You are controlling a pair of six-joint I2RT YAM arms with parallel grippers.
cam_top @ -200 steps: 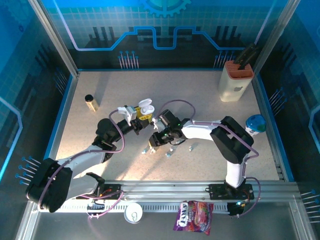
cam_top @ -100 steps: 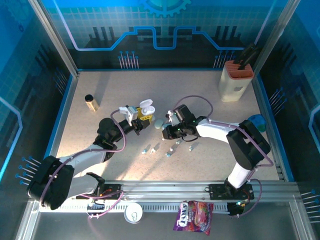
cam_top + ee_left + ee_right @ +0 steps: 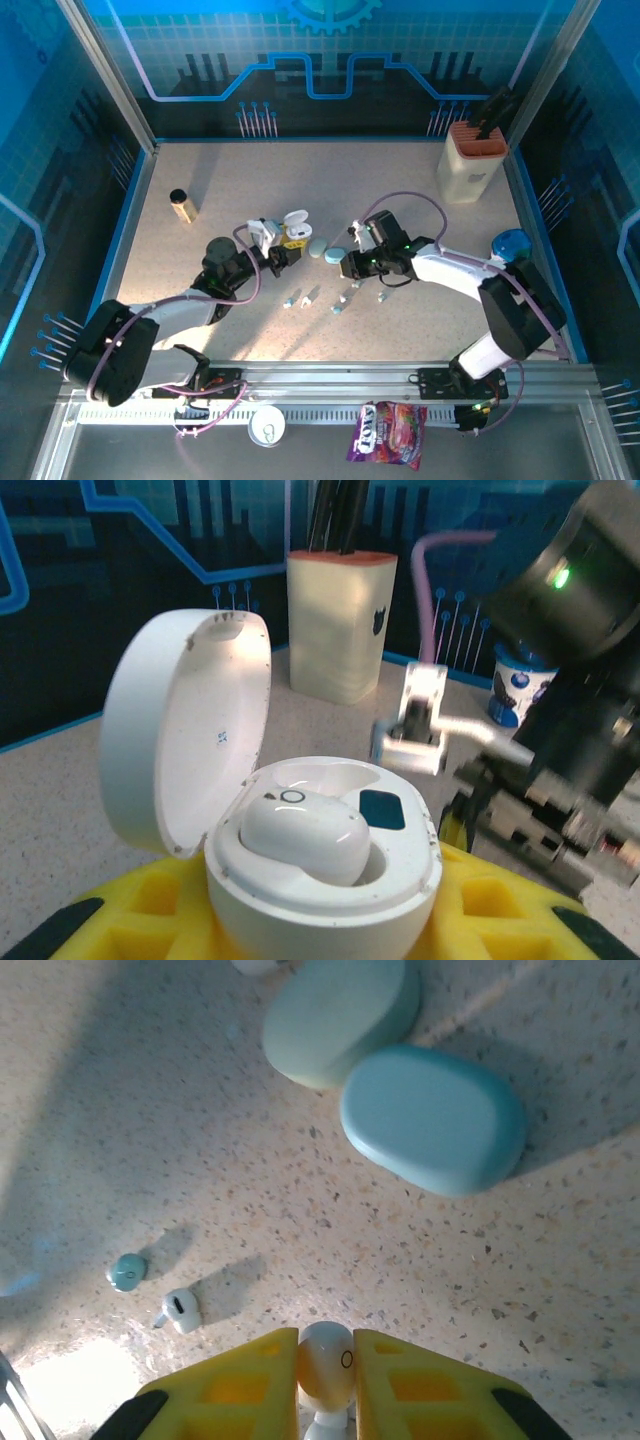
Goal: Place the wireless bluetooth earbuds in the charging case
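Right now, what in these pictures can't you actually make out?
Right wrist view: the earbud pinched in the right gripper has its stem cut off by the bottom edge.
Left wrist view: the right arm behind the open white case is blurred.
Top view: the loose earbuds are too small to tell left from right.
Right wrist view: the pale green case is cut by the top edge.

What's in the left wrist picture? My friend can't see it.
The left hand holds an open white charging case with one white earbud inside and the other slot empty. Behind stand a beige block and the blurry right arm.
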